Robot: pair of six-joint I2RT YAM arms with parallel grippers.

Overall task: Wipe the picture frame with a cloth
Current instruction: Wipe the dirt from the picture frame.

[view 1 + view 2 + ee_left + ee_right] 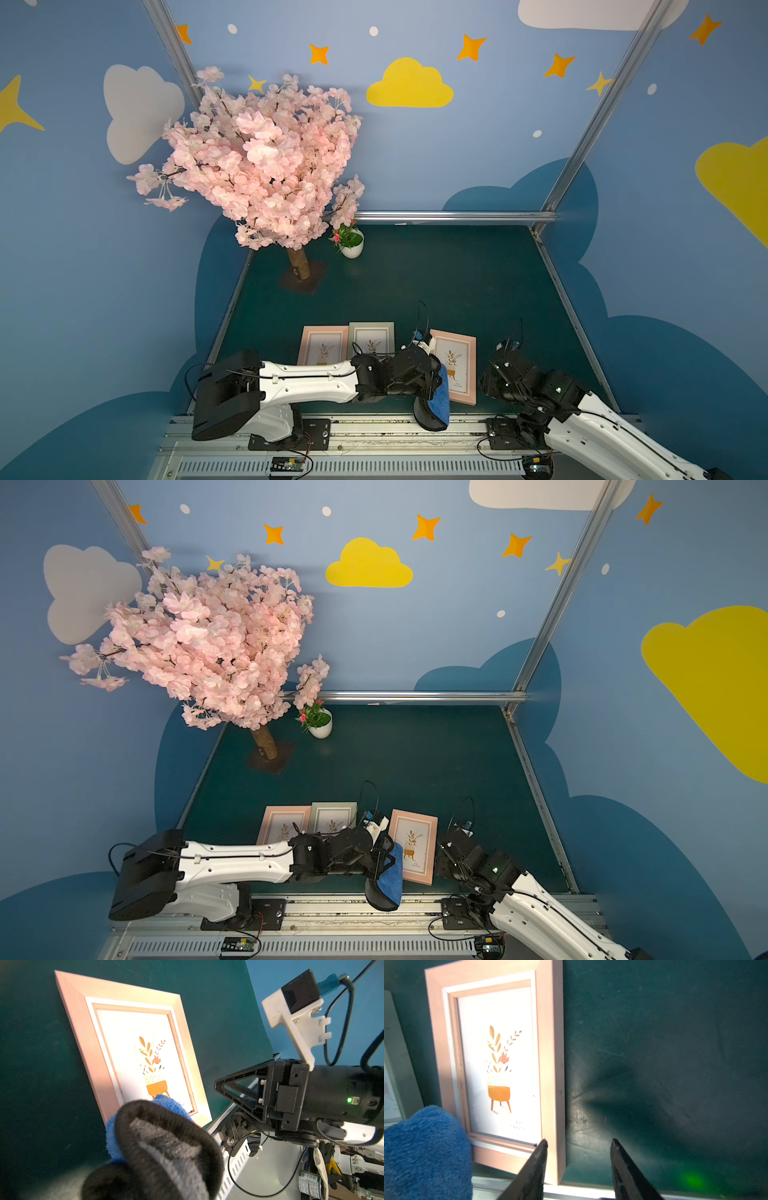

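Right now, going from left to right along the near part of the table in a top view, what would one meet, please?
Left pink frame → grey-green frame → cloth → right pink frame → right arm. The left arm overlaps the frames, so I leave it out.

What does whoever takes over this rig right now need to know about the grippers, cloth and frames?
Left gripper: shut on the cloth, which hangs at the pink frame's near corner on the left arm's side.
Right gripper: jaws apart, close to that frame's opposite edge near its front corner, not clamped.
A second pink frame and a grey-green frame lie side by side on the green mat, partly under the left arm.
Done: cloth picked up and brought to the frame.
Left: steady the frame and wipe it. How much is already wiped cannot be told.
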